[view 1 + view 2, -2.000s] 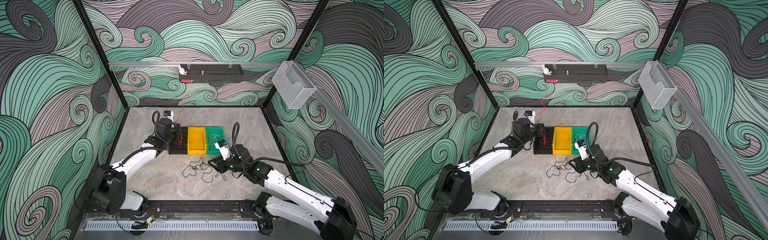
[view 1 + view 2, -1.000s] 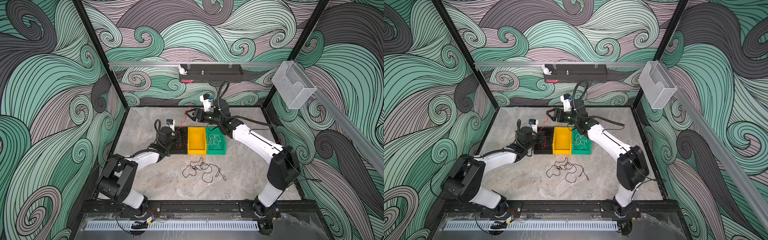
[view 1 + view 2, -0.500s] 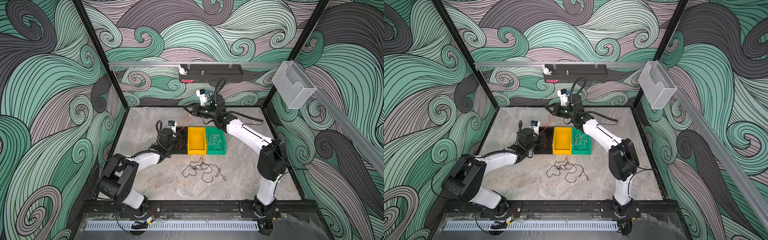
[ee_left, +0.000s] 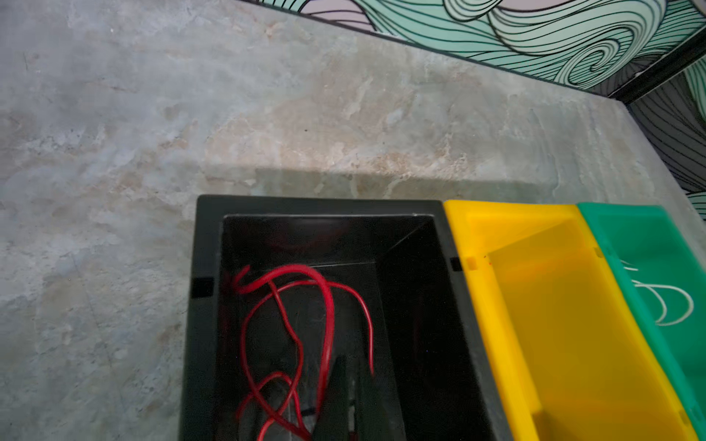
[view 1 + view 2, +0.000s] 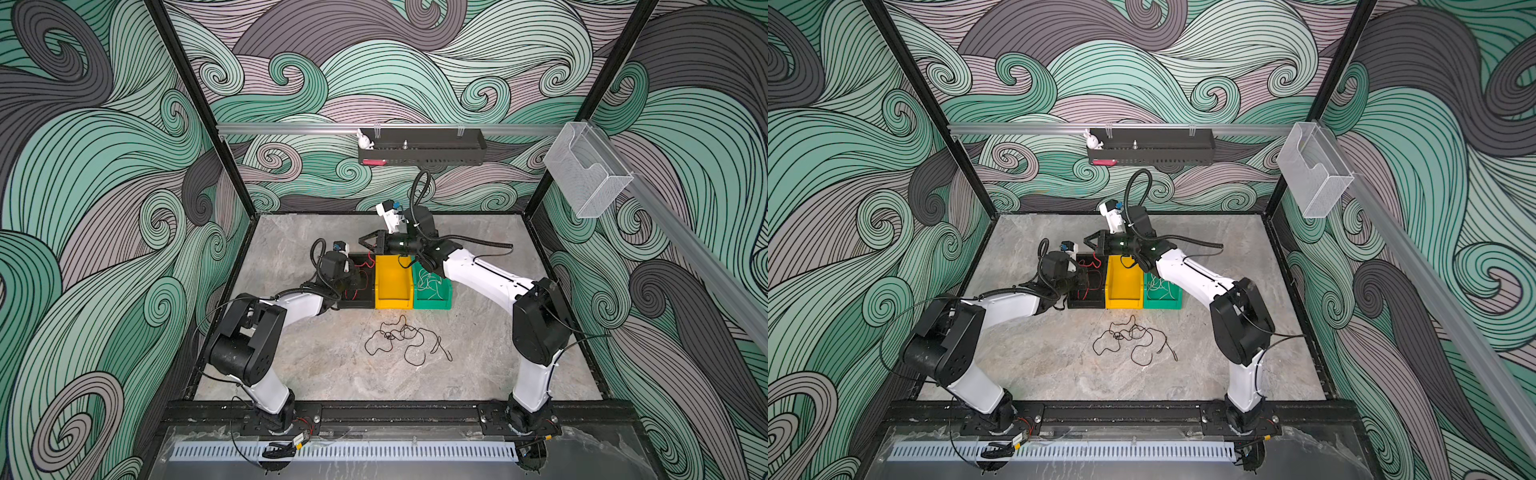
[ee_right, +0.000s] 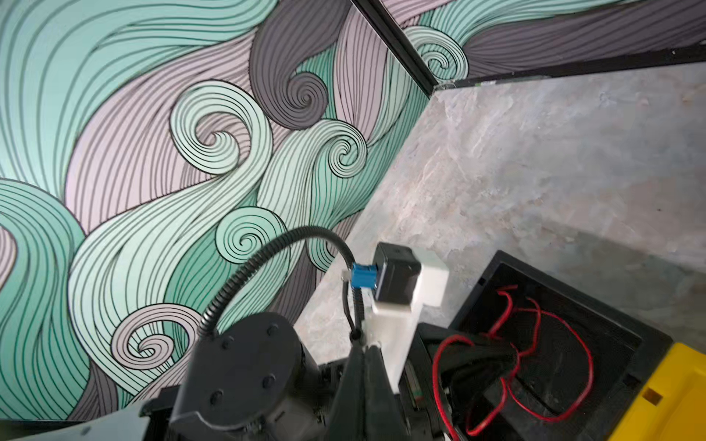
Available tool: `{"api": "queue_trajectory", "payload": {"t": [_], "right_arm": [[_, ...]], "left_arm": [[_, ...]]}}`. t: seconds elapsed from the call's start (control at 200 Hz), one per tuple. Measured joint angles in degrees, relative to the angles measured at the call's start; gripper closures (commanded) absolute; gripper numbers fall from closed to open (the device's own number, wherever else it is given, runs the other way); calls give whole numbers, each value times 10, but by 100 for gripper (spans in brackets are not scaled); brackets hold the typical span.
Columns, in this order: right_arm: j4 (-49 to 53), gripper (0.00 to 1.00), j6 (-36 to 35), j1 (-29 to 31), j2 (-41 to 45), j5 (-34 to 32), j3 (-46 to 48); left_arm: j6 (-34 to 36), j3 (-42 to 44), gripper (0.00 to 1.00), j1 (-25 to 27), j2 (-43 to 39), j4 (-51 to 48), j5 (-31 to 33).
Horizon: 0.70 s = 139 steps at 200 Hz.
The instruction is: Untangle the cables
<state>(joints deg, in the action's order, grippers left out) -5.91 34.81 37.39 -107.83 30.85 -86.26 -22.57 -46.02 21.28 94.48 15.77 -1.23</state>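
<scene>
Tangle of black cable point(image 5: 403, 340) loose on marbled table point(image 5: 324, 365).
Three bins side by side mid-table, long sides running front to back: black bin point(image 4: 321, 204), yellow bin point(image 5: 392, 291), green bin point(image 5: 432, 303). Red cable point(image 4: 290, 317) inside black bin, loops stretched along bin's length. Left gripper point(image 4: 342, 385) down among those loops, jaws pressed together; unclear whether any strand caught between. Right gripper point(image 5: 365, 242) above far end of black bin, likewise closed. Right arm point(image 5: 478, 274) slanting over far ends of green and yellow bins, hiding part of each. White cable point(image 5: 428, 284) bunched in green bin. Black tangle just in front of yellow and green bins, spread mostly left to right, one free end trailing rightward, well apart from both grippers.
</scene>
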Motion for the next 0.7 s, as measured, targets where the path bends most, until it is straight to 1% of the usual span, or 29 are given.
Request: {"api": "queue_trajectory", "payload": {"t": [0.16, 0.25, 0.435, 0.52, 0.696], "right_arm": [[3, 100, -12, -3, -8, -17, 3], [3, 100, -16, -3, -24, -27, -1], [7, 100, -21, 0, -74, -56, -9], [11, 100, -27, 3, -87, -68, -9], [29, 100, -43, 6, -100, -104, -17]], "left_arm": [[-15, -14, 100, -13, 11, -9, -32], [-20, -31, 96, -18, 23, -18, -55], [-36, -39, 81, -21, 28, -23, -85], [-45, -39, 71, -21, 28, -31, -93], [-54, -39, 61, -21, 15, -68, -100]]}}
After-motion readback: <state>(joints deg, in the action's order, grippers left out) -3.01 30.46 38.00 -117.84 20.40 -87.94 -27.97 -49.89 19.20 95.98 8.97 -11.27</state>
